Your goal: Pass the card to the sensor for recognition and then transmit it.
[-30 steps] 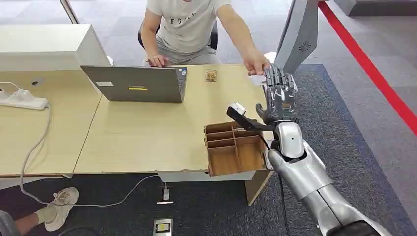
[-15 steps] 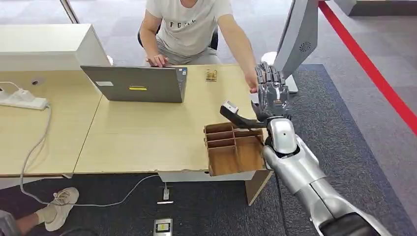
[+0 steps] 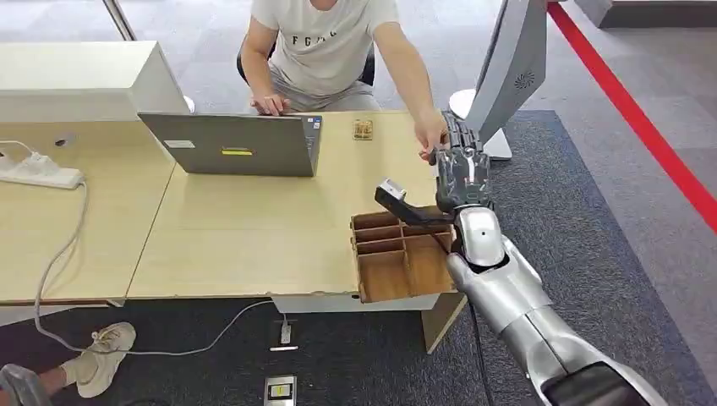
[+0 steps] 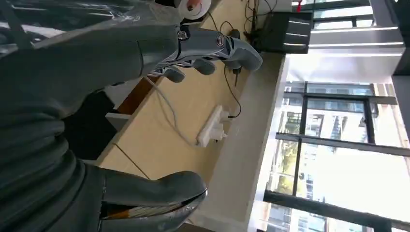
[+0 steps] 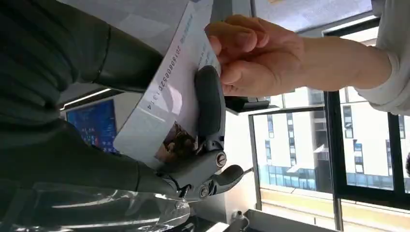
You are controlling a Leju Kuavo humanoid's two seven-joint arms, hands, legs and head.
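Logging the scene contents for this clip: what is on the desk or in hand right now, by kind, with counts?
Laptop: 1
Wooden divided tray: 1
Power strip: 1
Card, held by the right hand and also gripped by the person's hand: 1
Small brown object near the desk's far edge, too small to identify: 1
Total: 5

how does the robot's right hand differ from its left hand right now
The right robot hand holds a card, pressing it with a finger, while a person's hand pinches the card's far end. The left robot hand holds nothing, its fingers apart. The right one is raised past the table's corner; where the left sits, I cannot tell. Both are grey, with dark fingers.
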